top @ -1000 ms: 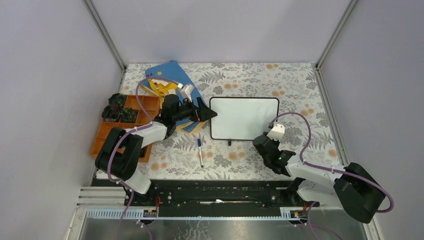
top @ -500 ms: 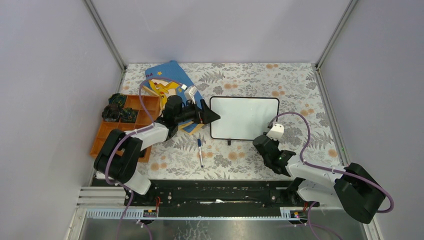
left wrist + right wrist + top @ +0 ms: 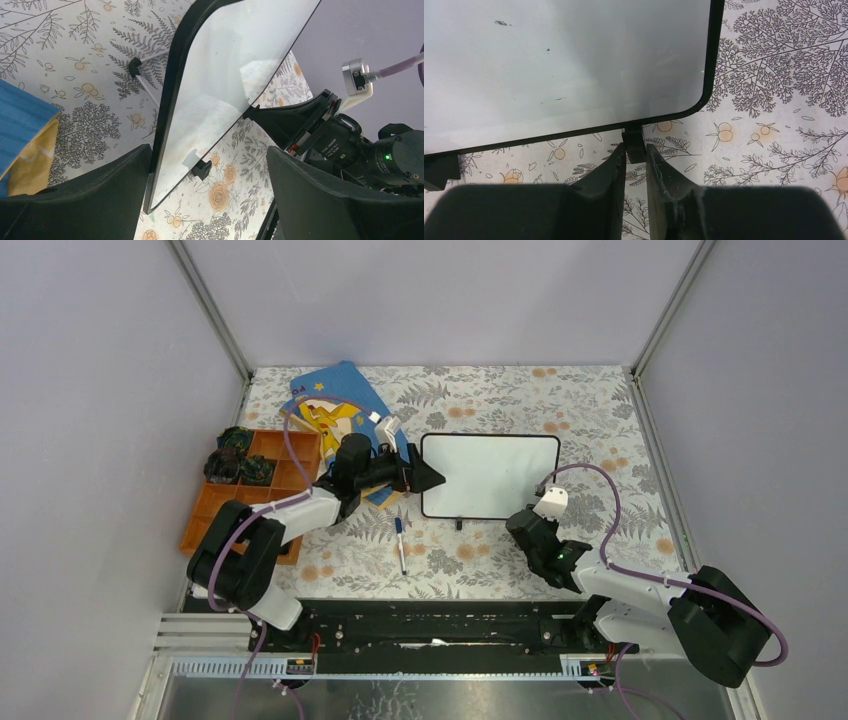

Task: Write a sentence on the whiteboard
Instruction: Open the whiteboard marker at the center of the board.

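The whiteboard stands tilted on the floral table, glossy white with a thin black frame. It also shows in the left wrist view and the right wrist view. No blue sentence shows on it, only a few small dark specks. My left gripper is open at the board's left edge; in its wrist view the board's near corner lies between the wide-spread fingers. My right gripper is at the board's near right corner, shut on a little black foot.
A blue-capped marker lies on the table in front of the board's left corner. A blue picture book lies at the back left. An orange compartment tray with dark items sits at the left. Walls close in three sides.
My left gripper has moved slightly right and nearer along the board's left edge. The board has shifted a touch to the right. The right arm has hardly moved.
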